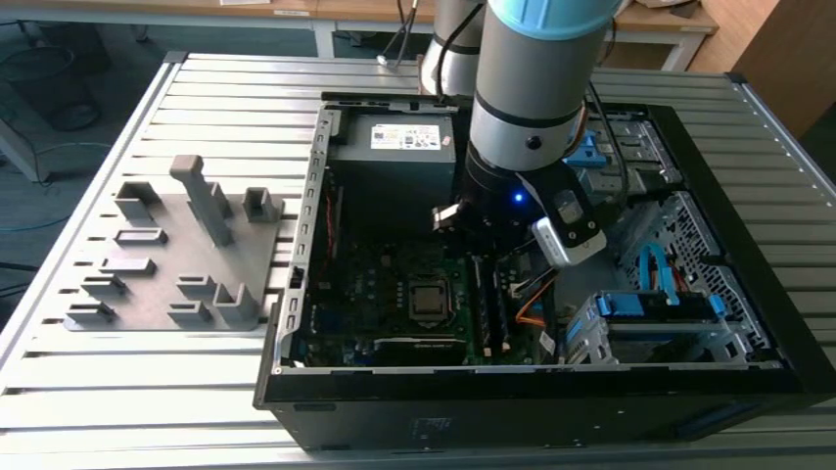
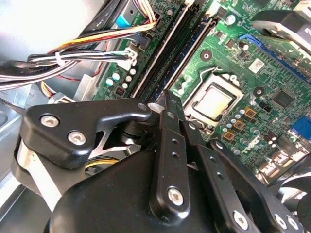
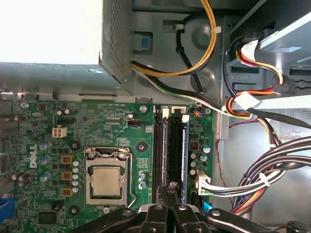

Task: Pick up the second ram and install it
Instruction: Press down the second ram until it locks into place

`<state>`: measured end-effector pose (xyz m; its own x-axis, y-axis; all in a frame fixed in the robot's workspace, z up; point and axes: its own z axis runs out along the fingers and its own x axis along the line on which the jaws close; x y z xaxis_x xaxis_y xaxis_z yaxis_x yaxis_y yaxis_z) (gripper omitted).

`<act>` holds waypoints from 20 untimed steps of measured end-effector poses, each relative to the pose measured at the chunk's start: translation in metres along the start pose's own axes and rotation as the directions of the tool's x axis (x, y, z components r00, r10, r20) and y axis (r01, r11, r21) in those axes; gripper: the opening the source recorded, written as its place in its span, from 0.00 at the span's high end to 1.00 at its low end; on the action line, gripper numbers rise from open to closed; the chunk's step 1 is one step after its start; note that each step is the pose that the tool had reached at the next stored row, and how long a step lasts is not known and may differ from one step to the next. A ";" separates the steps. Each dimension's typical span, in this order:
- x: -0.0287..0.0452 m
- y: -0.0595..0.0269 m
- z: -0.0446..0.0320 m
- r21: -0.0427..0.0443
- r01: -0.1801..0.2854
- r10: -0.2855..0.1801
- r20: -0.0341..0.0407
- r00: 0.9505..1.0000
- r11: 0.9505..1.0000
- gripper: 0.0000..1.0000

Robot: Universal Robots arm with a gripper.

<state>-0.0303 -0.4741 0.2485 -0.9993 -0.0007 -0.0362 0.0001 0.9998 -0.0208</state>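
The gripper (image 3: pixel 171 190) hangs low inside the open computer case (image 1: pixel 432 416), jaws drawn together and holding nothing, tips just above the memory slots. The second ram (image 3: pixel 175 153) stands seated in its slot on the motherboard (image 3: pixel 97 126), beside the other stick (image 3: pixel 159 155).

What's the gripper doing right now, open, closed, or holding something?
Gripper: fingers shut together over the memory slots on the motherboard; nothing visibly held.
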 end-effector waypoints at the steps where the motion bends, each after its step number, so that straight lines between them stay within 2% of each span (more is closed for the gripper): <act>1: 0.0000 0.0000 0.0000 0.000 0.000 0.000 0.000 1.000 1.000 0.90; 5: 0.0001 0.0048 0.0014 0.000 0.000 0.000 0.000 1.000 1.000 0.90; 8: 0.0002 0.0155 0.0044 -0.001 0.000 0.000 0.000 1.000 1.000 0.90; 15: 0.0006 0.0395 0.0167 -0.001 0.000 0.000 0.000 1.000 1.000 0.90; 20: 0.0009 0.0422 0.0257 -0.001 0.003 -0.003 0.000 1.000 1.000 0.90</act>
<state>-0.0303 -0.4325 0.2219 -0.9993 -0.0039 -0.0362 -0.0032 0.9998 -0.0198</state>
